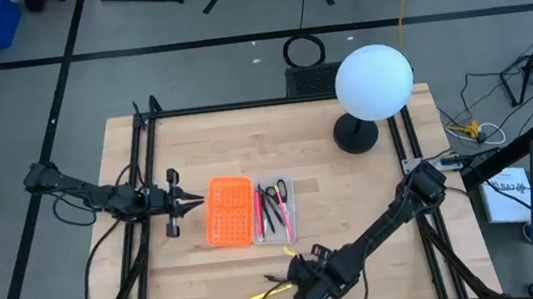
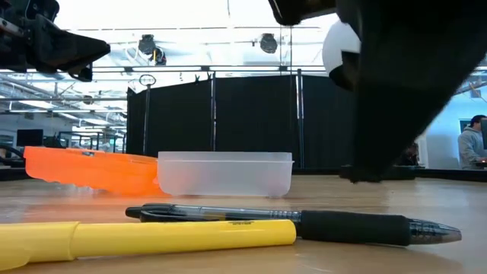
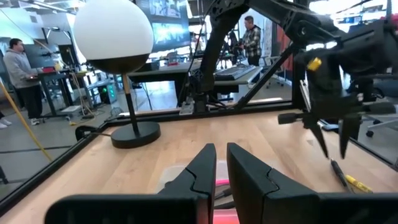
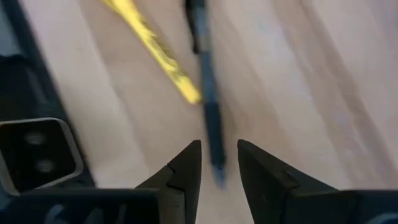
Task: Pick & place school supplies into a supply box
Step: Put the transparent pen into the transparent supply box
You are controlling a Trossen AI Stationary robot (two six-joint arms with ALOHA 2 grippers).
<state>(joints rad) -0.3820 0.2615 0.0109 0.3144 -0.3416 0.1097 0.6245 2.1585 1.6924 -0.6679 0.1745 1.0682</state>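
Note:
The supply box lies open mid-table: orange gridded half point(image 1: 228, 211) point(image 2: 84, 169) and clear tray point(image 1: 273, 210) point(image 2: 224, 173), the tray holding pink and black pens and the scissors. A black pen point(image 4: 208, 93) point(image 2: 304, 222) and a yellow pen point(image 4: 152, 50) point(image 2: 152, 237) lie on the wood near the table's near edge. My right gripper point(image 4: 219, 149) point(image 1: 287, 288) hangs open above the black pen, pointing down, a finger on either side of one end, apart from it. My left gripper point(image 3: 221, 165) point(image 1: 193, 206) waits shut, level, left of the orange half.
A lamp with a white globe point(image 1: 373, 82) and black base point(image 1: 355, 134) stands at the table's far right. A short yellow item point(image 1: 288, 252) lies just near of the tray. Black frame rails run along the table's sides. People show in the room beyond.

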